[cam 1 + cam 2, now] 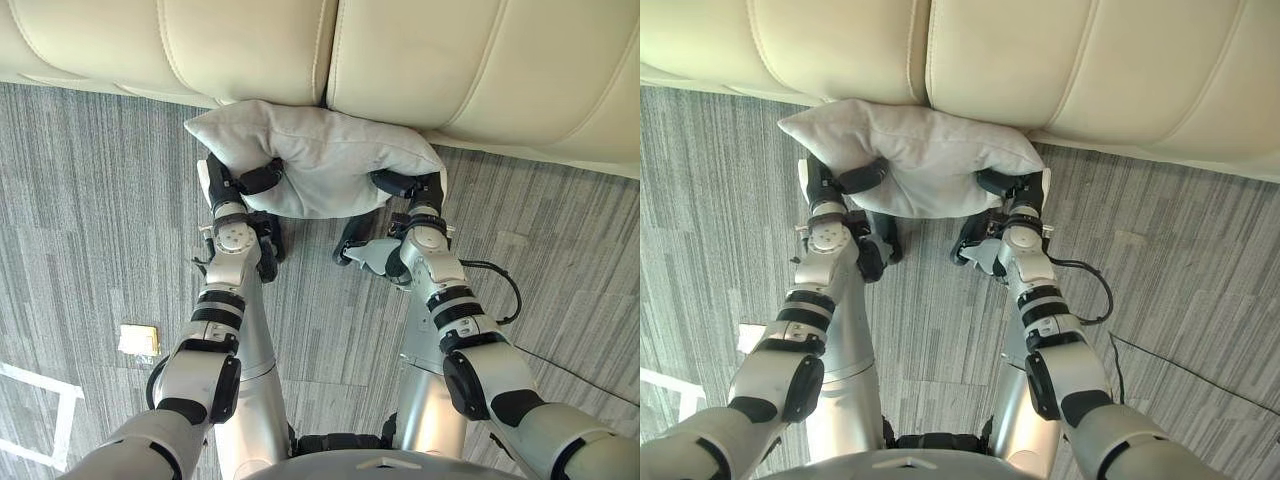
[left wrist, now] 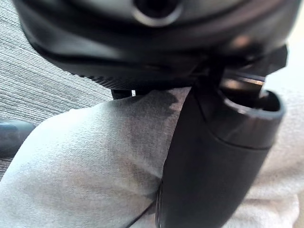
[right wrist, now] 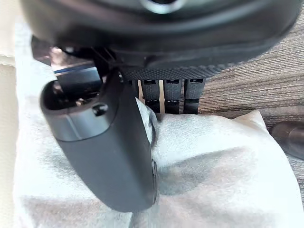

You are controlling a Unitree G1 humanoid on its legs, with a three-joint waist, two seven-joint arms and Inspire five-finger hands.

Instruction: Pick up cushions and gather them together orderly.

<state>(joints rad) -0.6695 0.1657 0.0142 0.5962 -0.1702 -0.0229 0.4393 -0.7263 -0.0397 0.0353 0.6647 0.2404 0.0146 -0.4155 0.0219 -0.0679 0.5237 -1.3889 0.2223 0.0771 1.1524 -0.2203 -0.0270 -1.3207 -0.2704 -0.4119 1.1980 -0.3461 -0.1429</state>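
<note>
Grey striped carpet [image 1: 90,200] runs underfoot, and at twelve o'clock the cream sofa [image 1: 450,60] spans the whole far side. Dead ahead, just below the seam between two sofa sections, hangs the grey cushion [image 1: 315,155], its far edge right at the sofa's front; whether it leans on the upholstery I cannot tell.

I hold it from both ends. At eight o'clock of the cushion my left hand [image 1: 228,188] has its thumb curled over the top and pressed into the cloth, fingers tucked beneath. At four o'clock my right hand [image 1: 420,188] clamps it the same way, thumb dug in above and fingers reaching under the near edge. The cloth dents under both thumbs, so the grip looks firm.

I judge the pick-up done and the carry in hand, with no other cushion to be seen from here. The next move calls for keeping both ends level and lifting high enough to clear the seat's front.

Off at seven o'clock a small tan slip [image 1: 138,340] lies on the carpet, with a white tape line [image 1: 60,420] beyond it.
</note>
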